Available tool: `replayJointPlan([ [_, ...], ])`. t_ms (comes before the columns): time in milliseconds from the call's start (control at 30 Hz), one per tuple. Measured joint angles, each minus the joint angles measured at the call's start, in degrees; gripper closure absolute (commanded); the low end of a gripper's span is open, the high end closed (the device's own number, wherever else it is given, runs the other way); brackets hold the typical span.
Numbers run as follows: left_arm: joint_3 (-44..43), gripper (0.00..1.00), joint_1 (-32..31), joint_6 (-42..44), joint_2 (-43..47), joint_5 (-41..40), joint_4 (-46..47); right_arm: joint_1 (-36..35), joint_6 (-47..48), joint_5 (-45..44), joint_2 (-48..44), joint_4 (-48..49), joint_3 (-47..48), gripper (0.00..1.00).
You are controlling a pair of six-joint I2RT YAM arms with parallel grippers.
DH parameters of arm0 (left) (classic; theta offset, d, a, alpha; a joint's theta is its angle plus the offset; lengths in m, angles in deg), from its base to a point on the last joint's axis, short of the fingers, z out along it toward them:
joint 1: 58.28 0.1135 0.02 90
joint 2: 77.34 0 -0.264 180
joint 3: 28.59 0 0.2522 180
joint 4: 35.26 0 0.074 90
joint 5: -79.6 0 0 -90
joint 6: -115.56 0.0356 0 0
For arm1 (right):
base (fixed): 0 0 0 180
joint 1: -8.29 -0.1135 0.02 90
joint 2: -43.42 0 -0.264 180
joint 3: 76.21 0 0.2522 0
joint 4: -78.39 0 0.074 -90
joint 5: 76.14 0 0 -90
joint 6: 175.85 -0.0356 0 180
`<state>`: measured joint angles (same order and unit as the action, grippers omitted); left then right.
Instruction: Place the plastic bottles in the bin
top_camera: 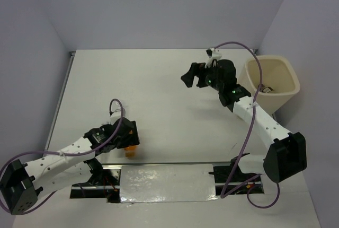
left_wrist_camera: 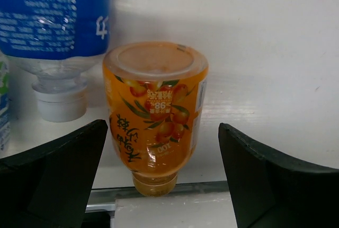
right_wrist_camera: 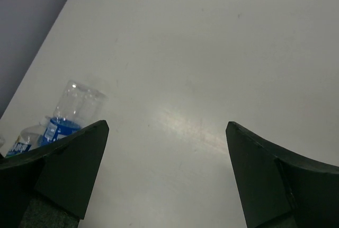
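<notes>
Close to the near edge of the counter [top_camera: 159, 79], left of its middle, the left pincer [left_wrist_camera: 161, 132] hangs wide open over an orange bottle [left_wrist_camera: 156, 111]. The bottle lies on its side between the two dark fingers [left_wrist_camera: 63, 169], with a clear gap on each side, so neither finger touches it. Its flat base faces the wrist camera, and its cap end points at a pale metal strip [left_wrist_camera: 159, 212] along the counter's near edge. In the top view only a bit of orange shows below the left pincer [top_camera: 126, 134]. Just beside the orange bottle, in the left wrist view, lies a clear bottle with a blue label [left_wrist_camera: 55, 16] and a white cap; the two all but touch. The right pincer [top_camera: 192, 75] hovers over the far half of the counter, toward the right edge, and its jaws are spread wide with nothing between them. Below it the right wrist camera shows bare counter, and at the lower left of that view a clear bottle with a blue band [right_wrist_camera: 71, 114] lies on its side, with another like it [right_wrist_camera: 24, 140] partly hidden behind the finger. The cream bin [top_camera: 288, 74] stands upright at the right edge near the far right corner, its mouth open upward, just beside the right arm's wrist. Something small and dark sits inside it, too small to tell.
</notes>
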<state>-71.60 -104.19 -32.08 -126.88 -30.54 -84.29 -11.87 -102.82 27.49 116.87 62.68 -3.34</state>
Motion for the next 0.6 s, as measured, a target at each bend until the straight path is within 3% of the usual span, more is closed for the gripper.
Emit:
replayJointPlan([
  [133, 1.0, 0.03, -1.4, -1.1, -4.1, 0.8, 1.3, -1.2, -3.4, -0.8, -3.0, 4.1, -9.4, 0.0],
  [233, 1.0, 0.17, -2.1, -1.4, -5.6, 0.7, 1.4, -1.5, -5.2, -1.2, -5.1, 6.5, -14.5, 0.0],
  [333, 1.0, 0.39, -2.4, -1.1, -5.6, 0.6, 2.0, -2.2, -6.3, -1.1, -7.1, 9.7, -18.5, 0.0],
  [433, 0.8, 0.5, -2.8, 0.5, -5.2, 0.9, 3.0, -2.6, -7.8, 1.1, -9.4, 15.0, -23.2, 0.0],
  [600, -0.9, 0.6, -4.4, 4.8, -2.6, 1.9, 5.4, -5.2, -9.8, 6.6, -11.6, 23.0, -30.0, 0.0],
])
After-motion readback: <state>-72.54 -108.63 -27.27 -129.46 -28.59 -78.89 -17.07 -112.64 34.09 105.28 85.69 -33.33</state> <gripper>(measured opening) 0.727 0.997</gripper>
